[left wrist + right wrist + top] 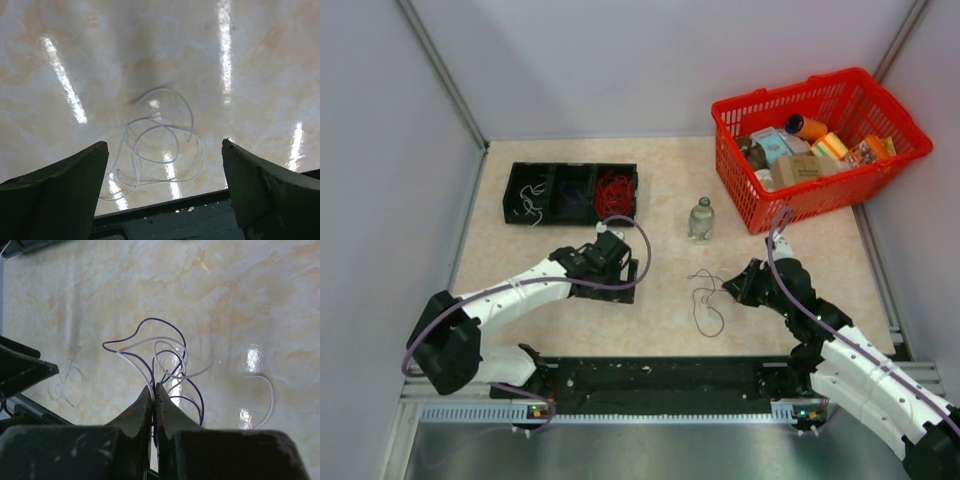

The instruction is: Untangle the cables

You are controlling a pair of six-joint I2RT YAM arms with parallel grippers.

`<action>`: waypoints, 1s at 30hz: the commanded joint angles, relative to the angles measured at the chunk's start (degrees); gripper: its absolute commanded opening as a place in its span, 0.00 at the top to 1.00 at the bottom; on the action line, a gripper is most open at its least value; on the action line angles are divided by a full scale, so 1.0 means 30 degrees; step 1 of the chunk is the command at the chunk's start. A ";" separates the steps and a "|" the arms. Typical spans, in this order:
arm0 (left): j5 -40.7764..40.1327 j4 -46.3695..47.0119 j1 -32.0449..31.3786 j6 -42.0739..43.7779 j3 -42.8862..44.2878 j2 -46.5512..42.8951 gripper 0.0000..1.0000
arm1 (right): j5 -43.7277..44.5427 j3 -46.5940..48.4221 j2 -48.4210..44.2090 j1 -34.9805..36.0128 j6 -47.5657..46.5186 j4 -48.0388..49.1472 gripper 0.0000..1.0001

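Observation:
My right gripper (155, 386) is shut on a tangle of white and dark purple cables (170, 360), pinching strands that loop upward from its tips. In the top view this tangle (705, 300) trails onto the table left of the right gripper (734, 285). A single white cable (160, 140) lies coiled on the table in front of my left gripper (164, 144), which is open and holds nothing. The left gripper (618, 260) hovers over the table. Another white strand (267, 400) lies on the table to the right.
A black three-part tray (570, 193) at the back left holds white cables (530, 200) and red cables (614, 192). A small bottle (701, 218) stands mid-table. A red basket (820, 145) with groceries fills the back right. Walls close in on both sides.

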 commanded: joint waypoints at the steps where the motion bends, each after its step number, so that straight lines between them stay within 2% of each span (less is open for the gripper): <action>1: 0.1197 -0.0242 0.1284 0.0720 -0.0335 0.0669 0.01 | 0.0021 0.0280 -0.0350 -0.0118 -0.0084 0.0359 1.00; 8: 0.2077 0.0257 0.2662 0.0866 -0.1096 0.2691 0.02 | 0.0197 0.0193 -0.0643 -0.0118 -0.0113 0.0096 1.00; 12: 0.1902 0.0287 0.2488 0.0253 -0.1886 0.2372 0.12 | 0.0284 0.0164 -0.0585 -0.0089 -0.0142 0.0125 1.00; 17: 0.0616 0.0025 -0.0144 -0.2030 -0.2269 0.2515 0.27 | 0.0227 0.0222 -0.0264 -0.0118 -0.0084 0.0446 1.00; 21: 0.0816 0.0724 -0.0912 -0.2883 -0.2794 0.2928 0.47 | 0.0080 0.0309 0.0118 -0.0118 -0.0084 0.0594 1.00; 24: 0.0440 0.0757 -0.0912 -0.2885 -0.2710 0.2665 0.77 | 0.0109 0.0310 0.0002 -0.0118 -0.0143 0.0565 1.00; 26: -0.0612 0.0231 -0.0912 -0.2768 -0.2185 0.2343 0.91 | 0.0167 0.0223 -0.0115 -0.0118 -0.0114 0.0564 1.00; 28: -0.1754 -0.0267 -0.0854 -0.2476 -0.1423 0.2021 1.00 | 0.0197 0.0164 -0.0203 -0.0089 -0.0084 0.0564 1.00; 30: -0.2839 -0.0824 -0.0649 -0.2387 -0.0572 0.1640 1.00 | 0.0168 0.0163 -0.0204 -0.0118 -0.0055 0.0564 1.00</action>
